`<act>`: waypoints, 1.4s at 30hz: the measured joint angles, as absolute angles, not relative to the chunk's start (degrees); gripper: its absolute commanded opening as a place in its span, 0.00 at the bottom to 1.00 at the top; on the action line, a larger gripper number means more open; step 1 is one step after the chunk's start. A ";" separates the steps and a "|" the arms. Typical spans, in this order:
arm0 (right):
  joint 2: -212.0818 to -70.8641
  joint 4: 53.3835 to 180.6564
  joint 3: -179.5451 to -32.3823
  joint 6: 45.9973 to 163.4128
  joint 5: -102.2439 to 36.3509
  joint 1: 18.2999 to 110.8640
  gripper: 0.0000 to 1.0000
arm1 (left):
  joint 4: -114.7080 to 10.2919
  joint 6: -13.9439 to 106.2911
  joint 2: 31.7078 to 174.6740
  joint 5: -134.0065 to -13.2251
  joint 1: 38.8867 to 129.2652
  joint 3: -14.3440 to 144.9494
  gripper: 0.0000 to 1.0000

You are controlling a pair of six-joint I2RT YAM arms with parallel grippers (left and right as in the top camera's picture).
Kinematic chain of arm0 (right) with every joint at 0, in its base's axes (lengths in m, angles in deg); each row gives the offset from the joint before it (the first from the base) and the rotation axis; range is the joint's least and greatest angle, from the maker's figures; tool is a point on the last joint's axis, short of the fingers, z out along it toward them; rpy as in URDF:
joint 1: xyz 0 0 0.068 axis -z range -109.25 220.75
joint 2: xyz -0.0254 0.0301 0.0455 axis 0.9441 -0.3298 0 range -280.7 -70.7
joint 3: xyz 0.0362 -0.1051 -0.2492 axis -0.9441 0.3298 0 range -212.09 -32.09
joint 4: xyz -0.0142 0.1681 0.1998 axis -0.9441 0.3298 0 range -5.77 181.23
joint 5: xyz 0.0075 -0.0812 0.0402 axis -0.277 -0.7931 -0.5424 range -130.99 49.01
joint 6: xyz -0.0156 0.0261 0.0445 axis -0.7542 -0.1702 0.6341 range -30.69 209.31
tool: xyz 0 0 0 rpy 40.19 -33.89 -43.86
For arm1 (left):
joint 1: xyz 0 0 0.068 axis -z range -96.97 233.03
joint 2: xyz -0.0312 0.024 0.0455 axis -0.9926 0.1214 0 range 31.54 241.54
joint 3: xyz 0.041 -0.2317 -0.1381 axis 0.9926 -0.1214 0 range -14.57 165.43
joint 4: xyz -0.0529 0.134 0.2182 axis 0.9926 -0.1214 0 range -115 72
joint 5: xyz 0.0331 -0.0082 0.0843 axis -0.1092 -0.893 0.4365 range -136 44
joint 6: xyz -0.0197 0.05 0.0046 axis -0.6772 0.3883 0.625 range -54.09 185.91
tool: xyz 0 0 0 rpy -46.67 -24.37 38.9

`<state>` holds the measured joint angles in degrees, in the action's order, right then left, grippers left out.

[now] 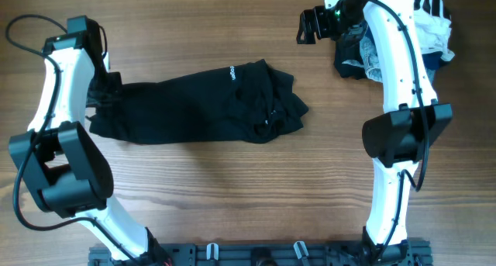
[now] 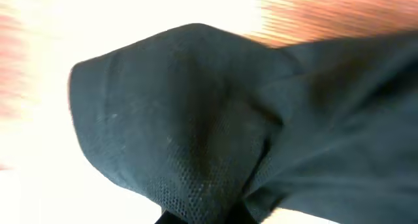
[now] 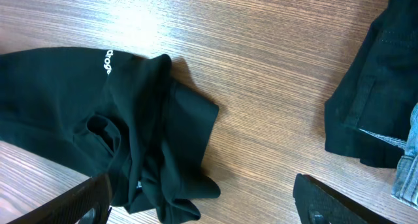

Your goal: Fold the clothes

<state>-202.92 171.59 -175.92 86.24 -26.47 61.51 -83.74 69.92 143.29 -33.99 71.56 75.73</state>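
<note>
A black garment (image 1: 201,103) with a small white logo lies stretched across the middle of the wooden table, bunched at its right end. My left gripper (image 1: 99,88) is at its left end, shut on the black mesh fabric (image 2: 196,132) that fills the left wrist view. My right gripper (image 1: 314,24) is open and empty, held above the table at the back right. In the right wrist view its two fingers (image 3: 202,204) frame the garment's bunched end (image 3: 130,132).
A pile of other clothes (image 1: 387,41), dark, denim and white, sits at the back right under the right arm. Its dark edge (image 3: 372,106) shows in the right wrist view. Bare wood lies in front of the garment.
</note>
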 measured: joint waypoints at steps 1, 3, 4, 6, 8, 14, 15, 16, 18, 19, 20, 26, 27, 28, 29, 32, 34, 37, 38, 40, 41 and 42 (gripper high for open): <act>-202.92 171.59 -175.92 86.24 -26.47 61.51 0.90 | -83.74 69.92 143.29 -35.67 72.00 75.73 0.04; -202.92 171.59 -175.92 86.24 -26.47 61.51 0.90 | -83.74 69.90 143.29 -39.67 73.42 75.73 0.04; -202.92 171.59 -175.92 86.24 -26.47 61.51 0.90 | -83.74 69.72 143.29 -41.29 74.25 75.73 0.04; -202.92 171.59 -175.92 86.24 -26.47 61.51 0.90 | -83.52 68.43 143.29 -45.01 76.55 75.73 0.04; -202.92 171.59 -175.92 86.24 -26.47 61.51 0.90 | -83.30 66.77 143.29 -48.17 79.45 75.73 0.07; -202.92 171.61 -175.92 86.24 -26.49 61.51 0.91 | -82.51 63.30 143.29 -52.28 87.78 75.73 0.42; -202.92 171.59 -175.92 86.24 -26.47 61.51 0.91 | -82.29 63.17 143.29 -52.61 88.83 75.73 0.79; -202.92 171.61 -175.92 86.24 -26.47 61.51 0.91 | -82.01 62.93 143.29 -53.03 89.81 75.73 1.00; -202.92 171.63 -175.92 86.24 -26.47 61.51 0.93 | -81.59 62.77 143.29 -53.68 91.37 75.73 1.00; -202.92 171.70 -175.92 86.24 -26.47 61.51 0.93 | -81.38 62.75 143.29 -54.01 92.09 75.73 1.00; -202.92 172.15 -175.92 86.21 -26.47 61.51 0.93 | -81.11 62.53 143.29 -54.25 92.70 75.73 1.00; -202.92 176.24 -175.89 84.09 -22.93 61.86 0.90 | -80.92 60.39 143.29 -55.02 92.87 76.08 1.00; -202.92 176.24 -175.81 83.66 -22.16 62.06 0.90 | -82.29 59.93 143.29 -55.34 92.50 76.76 1.00; -202.92 176.31 -175.65 83.13 -21.35 62.28 0.90 | -83.41 59.63 143.29 -55.56 92.06 77.43 1.00; -202.90 176.31 -175.02 82.59 -20.35 62.52 0.90 | -84.81 59.43 143.29 -55.76 91.58 78.48 1.00; -202.90 176.18 -170.67 80.84 -18.01 63.46 0.86 | -89.79 58.97 143.18 -56.41 89.68 83.62 1.00; -202.90 176.18 -165.43 79.64 -17.24 63.72 0.99 | -92.79 58.80 142.72 -56.52 88.48 87.03 1.00; -202.90 176.33 -158.32 77.69 -16.37 63.72 0.99 | -94.16 58.64 141.28 -56.59 87.54 88.82 1.00; -202.90 176.20 -156.42 77.01 -15.80 63.72 1.00 | -94.38 58.62 140.93 -56.61 87.43 88.91 1.00; -202.90 174.51 -151.61 75.37 -13.92 63.72 1.00 | -94.84 58.49 140.45 -56.61 87.34 88.95 1.00; -202.90 173.68 -149.99 74.83 -13.09 63.72 1.00 | -94.97 58.47 140.40 -56.59 87.34 88.95 1.00; -202.90 171.80 -147.77 73.93 -11.76 63.72 0.99 | -95.04 58.47 140.40 -56.59 87.34 88.95 1.00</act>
<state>-202.90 171.80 -147.77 73.93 -11.76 63.72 -95.04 58.47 140.40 -56.59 87.34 88.95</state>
